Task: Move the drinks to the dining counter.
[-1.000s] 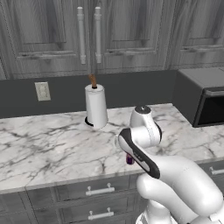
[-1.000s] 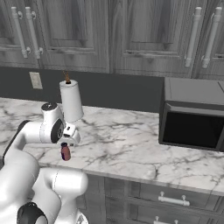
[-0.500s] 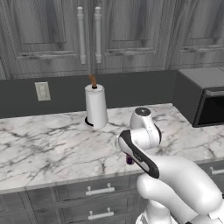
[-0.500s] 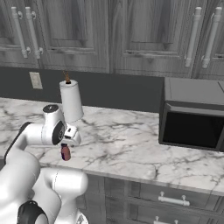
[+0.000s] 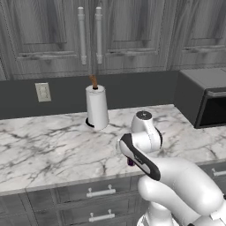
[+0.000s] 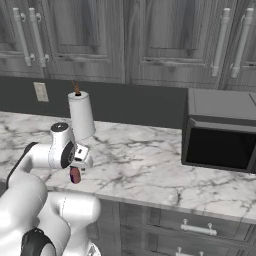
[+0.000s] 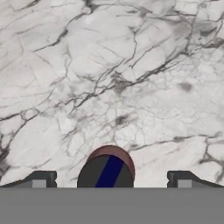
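A small dark-purple drink point(image 7: 106, 168) with a reddish rim stands upright on the marble worktop point(image 7: 131, 65), near its front edge. My gripper point(image 7: 109, 180) hangs straight above it and is open, with one fingertip point(image 7: 40, 179) on each side and a wide gap to the container. From the base cameras the drink point(image 6: 75, 175) shows just under the hand point(image 6: 80, 156), and a sliver of the drink point(image 5: 130, 162) peeks out beside the forearm. The dining counter is out of view.
A tall white paper-towel roll point(image 5: 97, 107) stands at the back of the worktop by the dark backsplash. A black microwave point(image 6: 220, 132) sits to the right. Grey drawers point(image 5: 99, 193) run below the worktop and wall cabinets above.
The hand has sunk very slightly toward the purple drink. The jaws stay wide and the drink has not moved.
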{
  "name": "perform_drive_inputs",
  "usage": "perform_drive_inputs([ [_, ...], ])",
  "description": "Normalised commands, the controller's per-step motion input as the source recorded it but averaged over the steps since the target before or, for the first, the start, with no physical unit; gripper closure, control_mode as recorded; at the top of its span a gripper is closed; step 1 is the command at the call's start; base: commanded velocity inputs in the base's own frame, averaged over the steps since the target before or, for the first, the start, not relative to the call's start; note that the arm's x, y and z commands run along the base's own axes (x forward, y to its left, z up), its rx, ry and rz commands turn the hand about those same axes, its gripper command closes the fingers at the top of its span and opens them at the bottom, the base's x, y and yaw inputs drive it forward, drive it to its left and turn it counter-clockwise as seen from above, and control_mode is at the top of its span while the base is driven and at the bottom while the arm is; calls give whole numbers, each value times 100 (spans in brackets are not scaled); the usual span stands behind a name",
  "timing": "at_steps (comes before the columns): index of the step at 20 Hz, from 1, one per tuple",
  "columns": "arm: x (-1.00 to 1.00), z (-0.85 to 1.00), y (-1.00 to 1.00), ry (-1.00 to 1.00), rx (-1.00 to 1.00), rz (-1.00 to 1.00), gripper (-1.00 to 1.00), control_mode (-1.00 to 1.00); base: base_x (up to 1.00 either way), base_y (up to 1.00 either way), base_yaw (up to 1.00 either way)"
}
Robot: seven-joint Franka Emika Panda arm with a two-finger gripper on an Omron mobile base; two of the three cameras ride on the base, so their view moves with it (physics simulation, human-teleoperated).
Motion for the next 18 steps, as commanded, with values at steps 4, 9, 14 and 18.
perform_drive_inputs([
  [4, 0, -13, 0, 0, 0, 0, -100, -100, 0, 0, 0],
  [9, 0, -21, 5, 0, 0, 0, -100, -100, 0, 0, 0],
  [14, 0, -24, 3, 0, 2, 0, 100, -100, 0, 0, 0],
  [18, 0, -28, -1, 1, 5, 0, 100, -100, 0, 0, 0],
])
